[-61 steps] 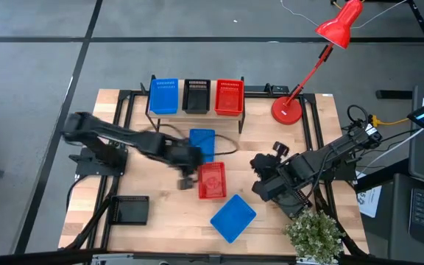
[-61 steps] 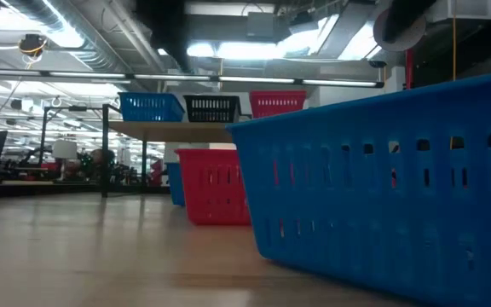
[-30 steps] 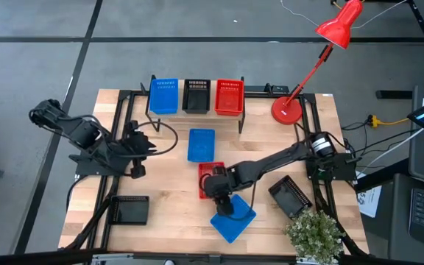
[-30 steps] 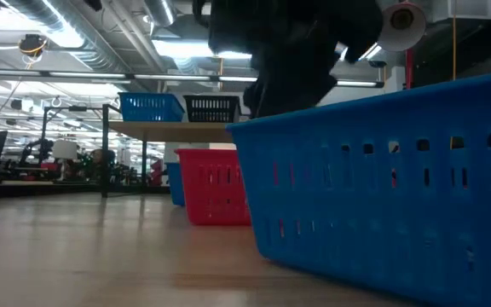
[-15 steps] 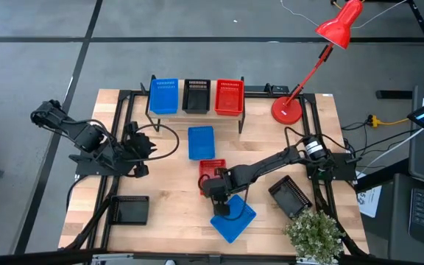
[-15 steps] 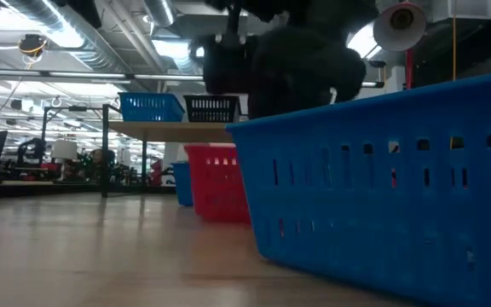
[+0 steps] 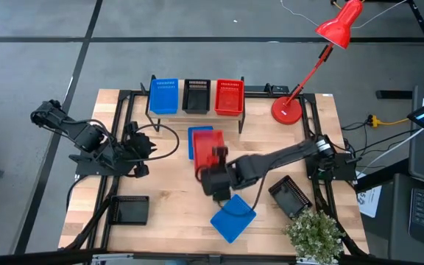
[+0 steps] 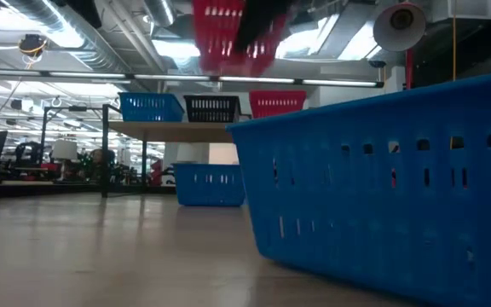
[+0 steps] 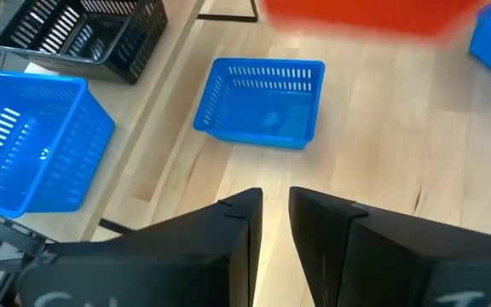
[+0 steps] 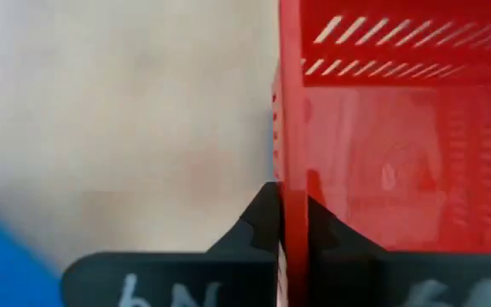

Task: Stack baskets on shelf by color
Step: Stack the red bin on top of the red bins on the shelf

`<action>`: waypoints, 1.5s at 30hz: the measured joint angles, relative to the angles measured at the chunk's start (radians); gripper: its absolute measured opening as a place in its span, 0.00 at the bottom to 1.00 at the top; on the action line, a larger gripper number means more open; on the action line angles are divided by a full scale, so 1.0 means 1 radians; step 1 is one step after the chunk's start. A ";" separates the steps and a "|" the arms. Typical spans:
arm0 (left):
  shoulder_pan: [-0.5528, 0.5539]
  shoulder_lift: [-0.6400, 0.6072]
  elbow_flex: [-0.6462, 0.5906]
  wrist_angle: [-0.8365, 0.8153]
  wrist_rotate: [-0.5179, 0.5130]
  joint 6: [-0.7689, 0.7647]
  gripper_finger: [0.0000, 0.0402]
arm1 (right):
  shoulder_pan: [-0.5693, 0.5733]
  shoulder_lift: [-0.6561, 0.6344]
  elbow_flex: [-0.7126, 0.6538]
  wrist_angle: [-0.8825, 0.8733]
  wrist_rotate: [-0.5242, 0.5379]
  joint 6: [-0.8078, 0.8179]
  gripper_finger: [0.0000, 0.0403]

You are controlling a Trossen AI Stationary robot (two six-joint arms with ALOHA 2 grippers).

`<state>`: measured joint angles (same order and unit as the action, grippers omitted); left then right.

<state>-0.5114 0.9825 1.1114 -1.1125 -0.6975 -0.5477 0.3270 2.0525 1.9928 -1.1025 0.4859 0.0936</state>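
Note:
The shelf at the far edge carries a blue, a black and a red basket. My right gripper is shut on another red basket, held in the air over the table's middle and high in the low view. Partly under it, a blue basket rests on the table. A second blue basket lies near the front. My left gripper waits at the table's left, its fingers a little open and holding nothing. My right gripper pinches one wall of the red basket at its rim, one finger inside the basket and one outside. The fingers slant down from the table's near right side. The basket is lifted clear of the table, tilted, and reaches away from the fingers toward the shelf.
Two black baskets lie on the table, one at the near left and one at the near right. A red desk lamp stands at the far right and a potted plant at the near right corner.
My right gripper has shut on the red basket's wall and lifted the basket. The red basket has left the table and now hangs tilted, partly over the blue basket in the middle.

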 joint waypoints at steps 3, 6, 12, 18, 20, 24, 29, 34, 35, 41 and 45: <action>0.000 0.000 0.000 -0.002 0.000 0.001 0.14 | -0.037 -0.002 0.141 -0.173 0.174 -0.067 0.00; 0.000 0.000 0.000 -0.002 0.000 0.007 0.14 | -0.117 -0.001 0.271 -0.283 0.223 -0.123 0.00; 0.000 0.000 0.000 -0.003 0.000 0.033 0.14 | -0.362 -0.049 0.325 -0.269 0.105 -0.281 0.00; 0.000 0.000 0.000 -0.003 0.000 0.034 0.14 | -0.591 -0.066 0.293 -0.230 -0.133 -0.309 0.00; 0.000 0.000 0.000 -0.003 0.000 0.034 0.14 | -0.631 -0.065 0.284 -0.204 -0.148 -0.325 0.00; 0.000 0.000 0.000 -0.003 0.000 0.034 0.14 | -0.677 -0.065 0.280 -0.183 -0.149 -0.359 0.00; 0.000 0.000 0.000 -0.003 -0.001 0.034 0.14 | -0.698 -0.065 0.280 -0.193 -0.254 -0.401 0.00; 0.000 0.000 0.000 -0.002 -0.001 0.034 0.14 | -0.725 -0.065 0.280 -0.226 -0.400 -0.409 0.00; 0.000 0.000 0.000 -0.002 0.000 0.034 0.14 | -0.726 -0.065 0.280 -0.232 -0.407 -0.408 0.00; 0.000 0.000 0.000 -0.002 -0.001 0.034 0.14 | -0.723 -0.066 0.265 -0.260 -0.413 -0.382 0.00; 0.000 0.000 0.000 -0.002 -0.001 0.034 0.14 | -0.724 -0.064 0.219 -0.279 -0.412 -0.359 0.00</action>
<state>-0.5110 0.9825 1.1114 -1.1149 -0.6981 -0.5137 -0.3974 1.9884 2.2116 -1.3818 0.0744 -0.2654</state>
